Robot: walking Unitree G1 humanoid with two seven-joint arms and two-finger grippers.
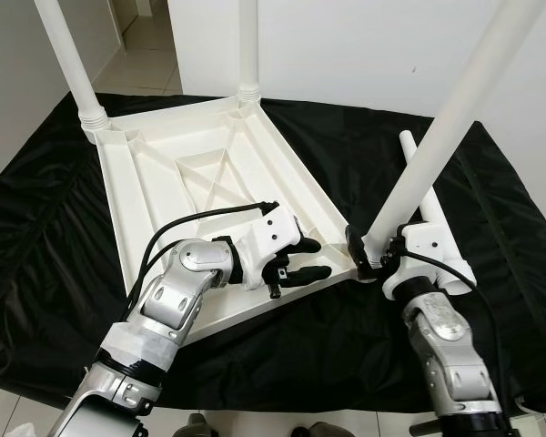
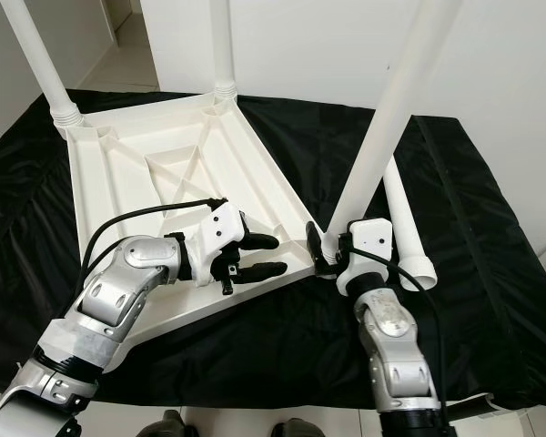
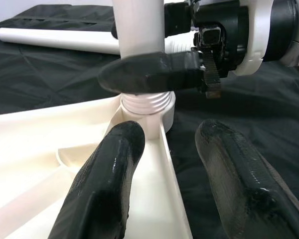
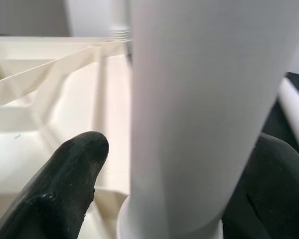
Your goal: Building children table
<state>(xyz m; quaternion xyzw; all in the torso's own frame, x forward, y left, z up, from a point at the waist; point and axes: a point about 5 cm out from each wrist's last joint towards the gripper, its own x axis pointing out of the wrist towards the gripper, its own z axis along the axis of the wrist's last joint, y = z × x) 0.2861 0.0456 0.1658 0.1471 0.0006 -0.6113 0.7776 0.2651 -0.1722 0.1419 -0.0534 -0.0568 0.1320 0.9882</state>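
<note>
A white children's table top (image 1: 200,164) lies upside down on a black cloth (image 1: 55,228). Two white legs (image 1: 68,55) (image 1: 247,45) stand in its far corners. At the near right corner my right gripper (image 1: 371,250) is open around the base of a third leg (image 1: 437,137), which leans up to the right. The threaded end (image 3: 144,102) of that leg sits at the corner socket. My left gripper (image 1: 320,258) is open and hovers above the table top's rim just left of that corner, holding nothing. In the right wrist view the black fingers (image 4: 70,169) flank the leg (image 4: 189,99).
A fourth white leg (image 2: 405,223) lies loose on the cloth to the right of the third leg. The cloth spreads over a work table, with floor tiles (image 1: 9,410) beyond its near edge and white walls (image 1: 364,45) behind.
</note>
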